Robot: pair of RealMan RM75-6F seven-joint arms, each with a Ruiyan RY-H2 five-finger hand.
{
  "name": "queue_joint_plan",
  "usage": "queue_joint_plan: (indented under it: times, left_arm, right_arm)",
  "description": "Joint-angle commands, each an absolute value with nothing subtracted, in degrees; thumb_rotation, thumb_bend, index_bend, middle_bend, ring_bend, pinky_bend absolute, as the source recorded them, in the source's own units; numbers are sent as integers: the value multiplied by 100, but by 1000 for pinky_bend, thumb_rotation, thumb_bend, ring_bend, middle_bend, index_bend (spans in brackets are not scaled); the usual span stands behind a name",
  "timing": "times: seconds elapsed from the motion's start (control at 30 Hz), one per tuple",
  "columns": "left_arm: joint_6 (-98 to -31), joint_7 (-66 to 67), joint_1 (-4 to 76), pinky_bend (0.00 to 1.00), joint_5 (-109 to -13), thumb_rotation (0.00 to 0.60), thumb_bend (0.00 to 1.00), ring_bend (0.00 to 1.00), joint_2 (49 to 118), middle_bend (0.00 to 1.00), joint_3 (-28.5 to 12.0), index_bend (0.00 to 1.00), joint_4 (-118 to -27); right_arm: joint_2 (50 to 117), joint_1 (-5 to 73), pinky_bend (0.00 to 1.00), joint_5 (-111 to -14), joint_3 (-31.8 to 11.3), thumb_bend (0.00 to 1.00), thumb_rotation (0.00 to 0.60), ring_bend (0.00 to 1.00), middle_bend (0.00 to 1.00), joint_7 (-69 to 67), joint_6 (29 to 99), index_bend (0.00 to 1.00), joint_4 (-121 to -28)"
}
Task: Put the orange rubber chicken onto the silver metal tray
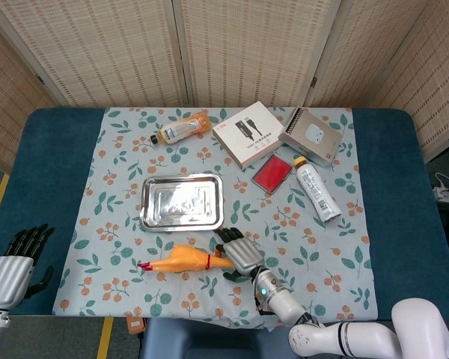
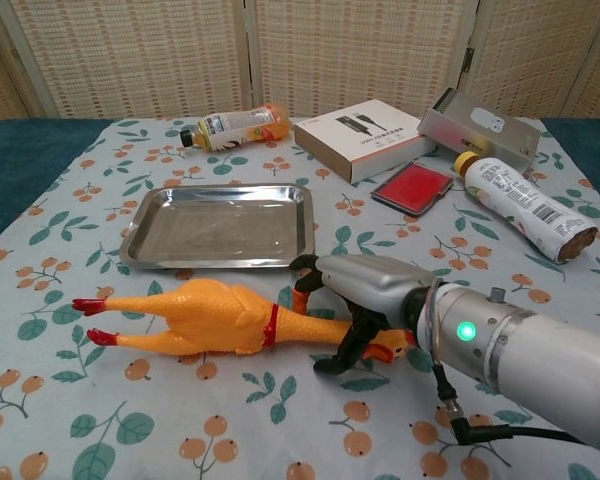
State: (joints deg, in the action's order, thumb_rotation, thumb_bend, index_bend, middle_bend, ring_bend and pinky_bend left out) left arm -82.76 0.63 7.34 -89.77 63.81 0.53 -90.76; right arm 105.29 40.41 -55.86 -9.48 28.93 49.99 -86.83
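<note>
At the far left near corner, off the cloth, the left hand (image 1: 15, 262) rests idle with its fingers apart and nothing in them. Right of it, on the near part of the floral tablecloth (image 2: 70, 400), the orange rubber chicken (image 2: 220, 318) lies on its side, red feet to the left and head to the right. Just beyond it sits the silver metal tray (image 2: 140, 245), holding nothing. The right hand (image 2: 365, 300) arches over the chicken's neck and head, fingers curved down on the far side and thumb on the near side; whether it is clamped on the neck I cannot tell. The hold sits far toward the head, so a lift would likely let the heavier body droop or swing, and soft rubber could slip free. The dangling feet might also snag the tray's near rim.
</note>
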Motion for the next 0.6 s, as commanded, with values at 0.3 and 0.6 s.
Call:
queue_joint_plan:
  times: [0.3, 0.6]
  left_arm:
    - [-8284, 26, 720, 72, -8969, 600, 470, 22, 6362, 0, 59, 0, -9065]
    - [-8354, -113, 777, 72, -9185, 600, 461, 31, 6451, 0, 61, 0, -8989]
  right_arm:
    - [10780, 3989, 651, -5966, -933, 192, 600, 335, 379, 2826, 5713, 824, -8495]
    - [10504, 3934, 886, -6532, -924, 196, 600, 628, 585, 2246, 5787, 901, -8572]
